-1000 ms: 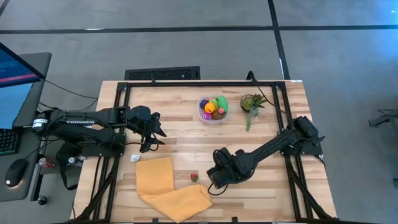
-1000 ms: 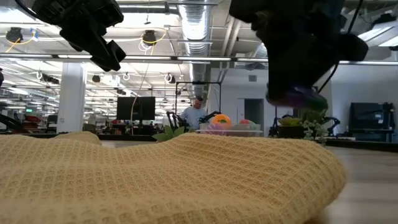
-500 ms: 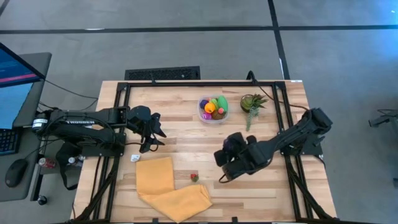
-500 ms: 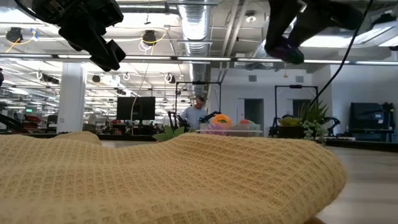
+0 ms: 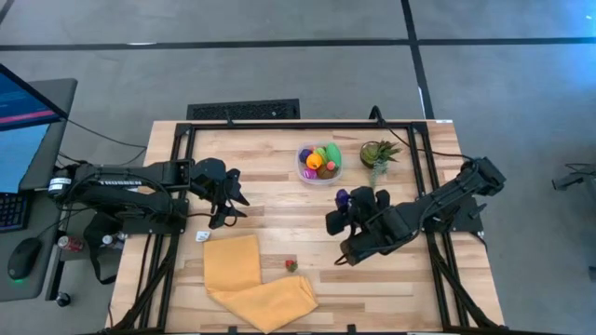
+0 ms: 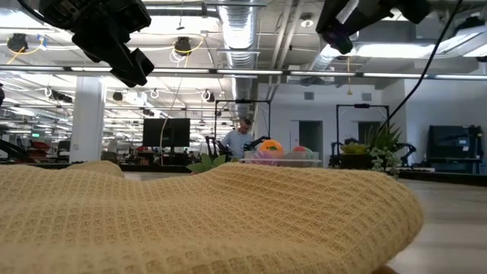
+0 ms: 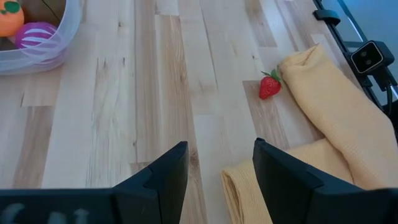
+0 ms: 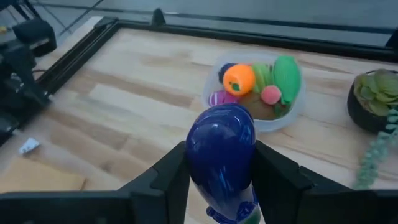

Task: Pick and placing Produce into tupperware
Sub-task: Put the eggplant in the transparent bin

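1. We're seeing the right gripper [image 5: 341, 199] hanging above bare counter [image 5: 270, 200], jaws clamped on a purple eggplant [image 8: 222, 152].
2. The tupperware [image 5: 319, 177] is sitting near the far edge, beside the potted plant [image 5: 376, 154].
3. The left gripper [image 5: 233, 199] is waiting, jaws parted, empty.
4. A strawberry [image 5: 291, 265] is lying against the yellow cloth [image 5: 251, 279].

- Light wooden table [image 5: 270, 200] with a black frame along its edges.
- Round clear tupperware [image 5: 319, 163] near the far edge, holding produce.
- Potted green plant [image 5: 376, 154] just beside it.
- Crumpled yellow cloth [image 5: 256, 279] at the near edge.
- Small red strawberry [image 5: 291, 265] just beside the cloth.
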{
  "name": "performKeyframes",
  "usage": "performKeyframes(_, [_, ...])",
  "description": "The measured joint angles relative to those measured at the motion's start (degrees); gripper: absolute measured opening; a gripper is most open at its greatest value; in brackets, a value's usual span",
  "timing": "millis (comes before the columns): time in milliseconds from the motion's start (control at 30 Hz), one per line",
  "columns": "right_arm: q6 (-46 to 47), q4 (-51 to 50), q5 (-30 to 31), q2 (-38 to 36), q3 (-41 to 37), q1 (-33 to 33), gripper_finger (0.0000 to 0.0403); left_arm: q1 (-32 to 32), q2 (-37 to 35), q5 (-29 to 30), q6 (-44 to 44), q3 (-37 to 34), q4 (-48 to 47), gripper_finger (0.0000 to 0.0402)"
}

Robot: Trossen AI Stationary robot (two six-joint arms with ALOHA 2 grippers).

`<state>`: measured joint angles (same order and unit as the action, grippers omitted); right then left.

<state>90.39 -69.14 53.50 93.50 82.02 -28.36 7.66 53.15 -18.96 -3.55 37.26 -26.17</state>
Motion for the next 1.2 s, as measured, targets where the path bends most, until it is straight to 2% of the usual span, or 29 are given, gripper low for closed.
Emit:
performKeyframes(633, [12.98,-10.26,5.33,0.1,-0.02,-0.14,0.0175,0.0,0.0,0.02,-0.37,0.0,0.02,0.0169])
performKeyframes(1200, [13.13,-7.46,8.74,0.49,-0.02,0.89,0.0176,0.0,0.0,0.04,-1.25,0.0,0.23,0.0169])
